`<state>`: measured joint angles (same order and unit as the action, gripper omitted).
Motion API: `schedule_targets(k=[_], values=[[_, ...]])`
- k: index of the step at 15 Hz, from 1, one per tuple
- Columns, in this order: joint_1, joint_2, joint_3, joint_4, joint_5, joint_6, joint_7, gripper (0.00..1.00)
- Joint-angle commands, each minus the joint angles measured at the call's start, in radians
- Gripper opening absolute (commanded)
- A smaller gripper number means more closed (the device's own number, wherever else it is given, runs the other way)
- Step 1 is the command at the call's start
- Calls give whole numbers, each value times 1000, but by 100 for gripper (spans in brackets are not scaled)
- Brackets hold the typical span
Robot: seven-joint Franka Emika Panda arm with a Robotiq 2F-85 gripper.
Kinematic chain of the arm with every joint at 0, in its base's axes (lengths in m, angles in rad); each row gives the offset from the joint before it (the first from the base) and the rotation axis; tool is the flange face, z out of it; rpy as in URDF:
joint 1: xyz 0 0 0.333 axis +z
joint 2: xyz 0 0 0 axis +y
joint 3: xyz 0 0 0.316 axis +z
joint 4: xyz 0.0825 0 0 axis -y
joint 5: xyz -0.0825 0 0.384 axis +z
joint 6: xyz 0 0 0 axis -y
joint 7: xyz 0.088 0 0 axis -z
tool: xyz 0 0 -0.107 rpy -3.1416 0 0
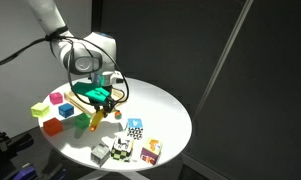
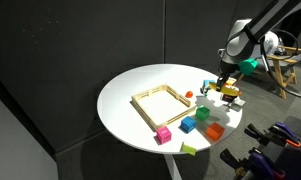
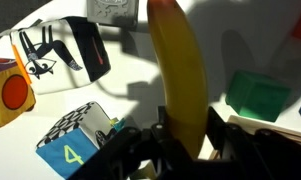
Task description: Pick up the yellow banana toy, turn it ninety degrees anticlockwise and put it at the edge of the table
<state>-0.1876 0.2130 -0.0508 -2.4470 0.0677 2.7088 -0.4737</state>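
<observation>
Hand [image 3: 187, 140] grips yellow banana toy [image 3: 180, 70] above round white table [image 1: 162, 112]; dark walls [image 1: 252, 50].

We see the table [image 1: 165, 105] from two outside cameras, both raised and tilted down at it. In an exterior view the camera stands fairly near, and the arm comes in from the upper left above the gripper [image 1: 102, 103]. In an exterior view taken from farther back, the table [image 2: 130, 90] sits mid-picture with the arm at the right edge. Both share the tabletop, the toy blocks [image 2: 202, 115] and the gripper. The wrist camera looks from very close along the yellow banana toy [image 3: 180, 70].
</observation>
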Motion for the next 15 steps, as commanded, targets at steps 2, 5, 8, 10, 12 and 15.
schedule_targets(k=[2,5,8,10,12,15], values=[[-33,-66,36,-45,2,-19,-205,16],[-35,-85,44,-59,7,-43,-357,16],[-26,-102,36,-68,9,-87,-470,16],[-17,-110,24,-69,3,-104,-502,16],[-2,-70,17,-49,3,-84,-465,16],[-2,-65,18,-49,3,-85,-468,41]])
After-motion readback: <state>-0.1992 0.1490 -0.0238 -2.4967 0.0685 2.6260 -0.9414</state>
